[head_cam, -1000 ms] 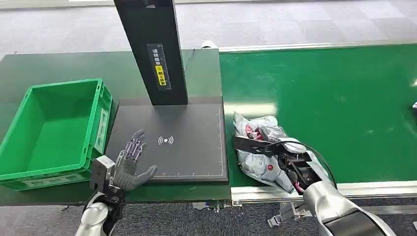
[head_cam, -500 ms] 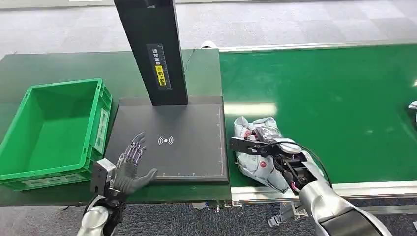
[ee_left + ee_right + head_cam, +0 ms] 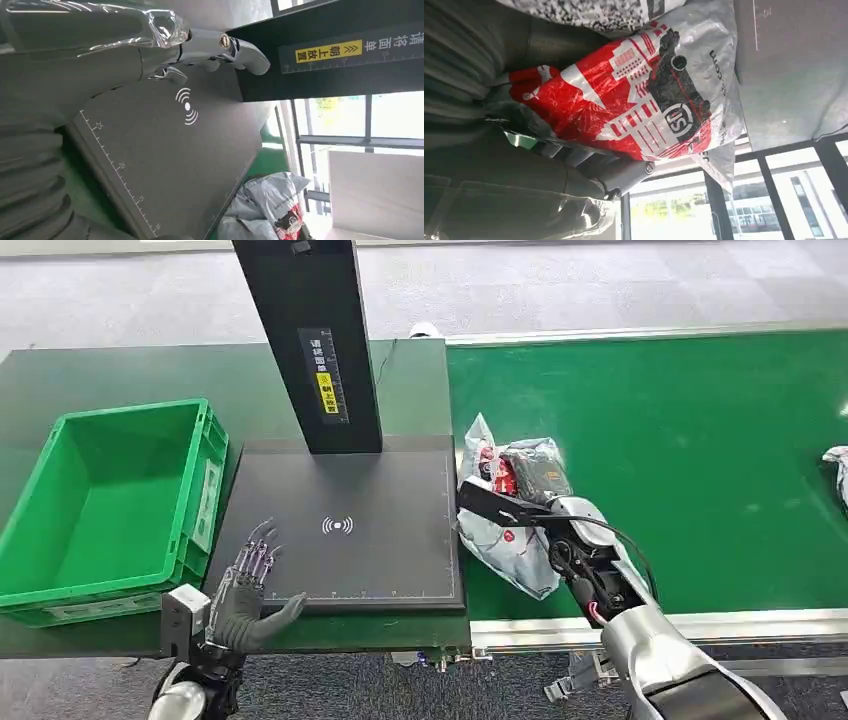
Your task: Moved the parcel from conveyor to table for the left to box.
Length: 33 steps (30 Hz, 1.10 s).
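Nearest the robot, the left hand (image 3: 245, 590) hovers over the near left corner of the pad (image 3: 340, 530), palm down, fingers spread and holding nothing; its forearm is cut off by the bottom edge of the head view, and in the left wrist view only a thumb and glossy finger backs can be made out above the pad's ruled edge. The pad is a flat, matte dark square with a white wireless mark in the middle and fine scale ticks along its sides. To its right, the right hand (image 3: 530, 520) grips the parcel (image 3: 510, 530), a crumpled grey plastic mailer with red and black print; the parcel is lifted at the seam between conveyor (image 3: 700, 440) and table (image 3: 120, 375), beside the pad's right edge, and whether any of it touches the belt cannot be told. The fingers are largely hidden behind the bag's folds. The conveyor is a smooth green belt with a pale metal rail. Left of the pad sits a green moulded plastic bin (image 3: 110, 500). Behind the pad rises a black post (image 3: 310, 340) bearing a yellow label, its top cut off.
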### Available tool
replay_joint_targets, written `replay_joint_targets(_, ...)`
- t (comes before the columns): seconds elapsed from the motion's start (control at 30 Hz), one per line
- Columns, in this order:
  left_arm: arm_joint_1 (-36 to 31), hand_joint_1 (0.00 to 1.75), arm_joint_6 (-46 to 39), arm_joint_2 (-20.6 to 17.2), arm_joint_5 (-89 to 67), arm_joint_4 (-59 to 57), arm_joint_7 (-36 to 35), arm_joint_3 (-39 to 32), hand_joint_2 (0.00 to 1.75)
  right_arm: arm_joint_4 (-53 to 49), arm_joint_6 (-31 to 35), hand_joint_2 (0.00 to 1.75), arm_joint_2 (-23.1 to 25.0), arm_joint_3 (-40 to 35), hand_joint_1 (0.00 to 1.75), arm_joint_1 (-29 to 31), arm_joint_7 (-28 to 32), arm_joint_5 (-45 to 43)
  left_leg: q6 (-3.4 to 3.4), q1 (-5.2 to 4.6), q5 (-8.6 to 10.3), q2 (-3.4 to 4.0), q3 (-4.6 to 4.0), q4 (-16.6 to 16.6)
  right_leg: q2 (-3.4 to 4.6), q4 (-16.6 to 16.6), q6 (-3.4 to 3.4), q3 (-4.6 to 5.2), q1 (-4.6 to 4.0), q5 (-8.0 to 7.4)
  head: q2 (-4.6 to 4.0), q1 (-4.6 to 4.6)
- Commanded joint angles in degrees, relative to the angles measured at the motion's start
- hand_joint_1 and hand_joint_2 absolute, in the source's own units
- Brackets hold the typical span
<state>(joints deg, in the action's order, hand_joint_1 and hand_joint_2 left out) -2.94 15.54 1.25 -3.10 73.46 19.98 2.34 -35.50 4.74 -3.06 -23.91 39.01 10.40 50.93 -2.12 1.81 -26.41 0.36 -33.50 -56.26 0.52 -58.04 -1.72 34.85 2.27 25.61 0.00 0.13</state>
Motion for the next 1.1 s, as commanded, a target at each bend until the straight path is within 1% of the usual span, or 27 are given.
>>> replay_joint_targets(0.03, -0.7, 0.0, -0.07, -0.02, 0.3, -1.06, 0.09, -1.06, 1.75, -6.67, 9.56, 1.75, 3.41, 6.65, 1.75, 0.99, 7.94, -8.95, 0.16, -0.01, -0.09, 0.08, 0.12, -0.01, 0.04, 0.0, 0.2, -0.08, -0.04, 0.04, 0.0, 0.02)
replay_joint_targets(0.07, -0.93, 0.0, -0.03, -0.12, 0.47, -1.44, 0.39, -1.05, 1.75, -7.25, 10.51, 1.75, 3.74, 6.75, 1.75, 0.81, 8.88, -9.96, 0.18, -0.02, -0.1, 0.09, 0.16, 0.0, 0.05, 0.0, 0.24, -0.11, -0.04, 0.06, 0.0, 0.02)
replay_joint_targets(0.1, -1.54, 0.0, -0.52, -0.3, 0.18, -2.01, 1.53, -0.93, 1.75, -9.15, 13.06, 1.75, 4.66, 7.45, 1.75, -0.08, 11.98, -12.85, 0.15, -0.01, -0.11, 0.15, 0.17, 0.02, 0.11, -0.02, 0.26, -0.09, -0.05, 0.06, 0.0, 0.0)
replay_joint_targets(0.2, -1.72, 0.0, -0.94, -0.29, -0.04, -2.18, 1.82, -0.94, 1.75, -9.22, 13.19, 1.75, 4.78, 7.27, 1.75, -0.12, 12.36, -13.39, 0.11, -0.02, -0.07, 0.12, 0.12, 0.04, 0.08, -0.01, 0.21, -0.05, -0.03, 0.04, 0.0, 0.0)
replay_joint_targets(0.23, -2.0, 0.0, -2.16, -0.27, -0.97, -2.26, 2.52, -0.88, 1.75, -9.84, 13.84, 1.75, 5.09, 7.23, 1.75, -0.4, 13.2, -14.1, 0.13, -0.01, -0.08, 0.12, 0.15, 0.04, 0.09, 0.0, 0.23, -0.08, -0.04, 0.04, 0.0, 0.0)
replay_joint_targets(0.27, -3.04, 0.0, -2.89, 0.24, -0.78, -3.2, 3.45, -0.93, 1.75, -11.21, 14.86, 1.75, 6.1, 7.09, 1.75, -1.19, 15.55, -16.08, 0.07, -0.01, -0.03, 0.1, 0.05, 0.03, 0.07, 0.0, 0.14, 0.01, -0.02, 0.01, 0.0, 0.0)
replay_joint_targets(0.3, -4.66, 0.0, -2.95, -0.03, -0.03, -5.04, 5.06, -0.27, 1.75, -10.99, 16.9, 1.75, 6.88, 3.8, 1.75, -1.09, 16.51, -14.57, 0.08, 0.02, -0.03, 0.04, 0.06, 0.03, 0.01, 0.01, 0.17, 0.0, -0.05, 0.02, 0.0, -0.02)
replay_joint_targets(0.33, -6.14, 0.0, -2.75, -0.58, 0.12, -6.91, 5.73, 0.38, 1.75, -9.76, 18.1, 1.75, 7.84, 1.67, 1.75, -0.26, 16.26, -13.12, 0.09, 0.02, -0.02, -0.01, 0.1, 0.05, -0.04, 0.03, 0.18, -0.04, -0.06, 0.03, 0.0, 0.0)
replay_joint_targets(0.43, -8.92, 0.0, -1.89, -0.57, 0.63, -8.91, 6.44, 1.59, 1.75, -5.81, 17.72, 1.75, 9.85, -2.7, 1.75, 3.04, 15.1, -12.52, 0.14, 0.0, -0.02, 0.13, 0.14, 0.04, 0.09, 0.0, 0.21, -0.02, -0.05, -0.01, 0.0, 0.0)
replay_joint_targets(0.47, -9.34, 0.0, -1.8, -0.4, 0.53, -8.72, 6.27, 1.98, 1.75, -4.53, 17.86, 1.75, 10.21, -4.01, 1.75, 3.72, 14.85, -11.98, 0.18, 0.01, -0.02, 0.11, 0.19, 0.05, 0.06, 0.03, 0.26, -0.1, -0.08, -0.01, 0.0, 0.02)
replay_joint_targets(0.53, -9.82, 0.0, -1.74, -0.53, 0.42, -8.47, 5.68, 2.79, 1.75, -0.17, 17.39, 1.75, 10.77, -7.42, 1.75, 5.13, 13.6, -10.02, 0.09, 0.0, 0.01, 0.09, 0.02, 0.01, 0.05, -0.03, 0.14, 0.05, -0.03, -0.01, 0.0, 0.02)
replay_joint_targets(0.57, -9.97, 0.0, -1.87, -0.71, 0.49, -8.66, 5.56, 2.95, 1.75, 1.65, 17.15, 1.75, 11.04, -8.87, 1.75, 5.42, 13.4, -9.27, 0.14, 0.02, -0.02, 0.08, 0.11, 0.0, 0.04, -0.01, 0.22, -0.05, -0.08, 0.0, 0.0, -0.02)
replay_joint_targets(0.6, -10.09, 0.0, -1.97, -0.87, 0.58, -8.93, 5.51, 2.98, 1.75, 2.71, 18.19, 1.75, 11.41, -9.37, 1.75, 5.32, 13.6, -9.36, 0.1, 0.0, 0.01, 0.03, 0.09, 0.04, 0.0, 0.0, 0.15, -0.04, -0.04, 0.01, 0.0, 0.02)
replay_joint_targets(0.67, -10.52, 0.0, -1.84, -1.43, 1.01, -9.72, 5.63, 3.22, 1.75, 5.33, 16.08, 1.75, 11.33, -13.2, 1.75, 6.03, 12.36, -6.5, 0.2, 0.03, -0.03, 0.04, 0.34, 0.14, -0.01, 0.14, 0.3, -0.29, -0.12, 0.03, 0.0, 0.0)
replay_joint_targets(0.7, -10.95, 0.0, -1.7, -1.84, 1.24, -10.47, 5.82, 3.47, 1.75, 6.31, 15.23, 1.75, 11.24, -15.46, 1.75, 6.29, 10.51, -4.29, 0.12, 0.02, -0.01, 0.03, 0.24, 0.1, 0.0, 0.08, 0.2, -0.19, -0.08, 0.03, 0.0, 0.0)
replay_joint_targets(0.73, -11.3, 0.0, -1.31, -2.14, 1.48, -10.96, 6.13, 3.59, 1.75, 6.81, 15.15, 1.75, 11.0, -17.39, 1.75, 6.38, 10.27, -2.31, 0.14, 0.03, -0.03, 0.05, 0.29, 0.11, 0.01, 0.1, 0.23, -0.23, -0.09, 0.04, 0.0, 0.0)
replay_joint_targets(0.77, -11.91, 0.0, -1.05, -2.41, 1.62, -11.86, 6.48, 3.87, 1.75, 7.39, 13.32, 1.75, 10.86, -19.02, 1.75, 6.42, 9.88, -1.13, 0.19, 0.04, -0.04, 0.0, 0.34, 0.13, -0.04, 0.13, 0.28, -0.3, -0.12, 0.05, 0.0, 0.0)
replay_joint_targets(0.8, -12.49, 0.0, -0.92, -2.47, 1.69, -12.67, 6.78, 4.01, 1.75, 8.54, 9.49, 1.75, 10.86, -20.6, 1.75, 6.42, 8.81, -0.33, 0.12, 0.02, -0.02, 0.0, 0.21, 0.08, -0.03, 0.06, 0.2, -0.17, -0.07, 0.04, 0.0, 0.0)
replay_joint_targets(0.83, -12.78, 0.0, -0.97, -2.42, 1.71, -13.17, 6.91, 3.96, 1.75, 8.98, 8.41, 1.75, 10.7, -21.61, 1.75, 6.44, 7.91, 0.73, 0.14, 0.04, -0.02, -0.01, 0.28, 0.11, -0.04, 0.1, 0.23, -0.24, -0.1, 0.04, 0.0, 0.0)
replay_joint_targets(0.9, -13.43, 0.0, -1.03, -2.2, 1.83, -14.06, 7.35, 3.76, 1.75, 9.84, 5.43, 1.75, 10.73, -23.45, 1.75, 6.25, 5.57, 2.39, 0.1, 0.01, 0.01, -0.03, 0.16, 0.06, -0.05, 0.05, 0.16, -0.13, -0.06, 0.03, 0.0, 0.0)
replay_joint_targets(1.03, -14.48, 0.0, -0.95, -1.73, 2.0, -14.47, 7.39, 3.72, 1.75, 10.69, 4.21, 1.75, 11.16, -26.37, 1.75, 6.02, 4.06, 5.3, 0.18, 0.03, 0.01, -0.08, 0.24, 0.08, -0.12, 0.08, 0.26, -0.24, -0.1, 0.03, 0.0, 0.0)
replay_joint_targets(1.07, -14.62, 0.0, -1.02, -1.63, 2.04, -14.48, 7.39, 3.68, 1.75, 10.63, 4.1, 1.75, 11.23, -27.02, 1.75, 5.91, 4.32, 5.89, 0.13, 0.02, 0.01, -0.08, 0.12, 0.03, -0.11, 0.02, 0.2, -0.12, -0.07, 0.03, 0.0, 0.0)
replay_joint_targets(1.1, -14.79, 0.0, -1.2, -0.84, 3.73, -14.18, 8.14, 2.46, 1.75, 9.84, 5.65, 1.75, 11.19, -28.1, 1.75, 5.28, 5.56, 6.99, 0.08, 0.01, 0.02, -0.06, 0.08, 0.04, -0.08, 0.02, 0.14, -0.07, -0.05, 0.03, 0.0, 0.02)
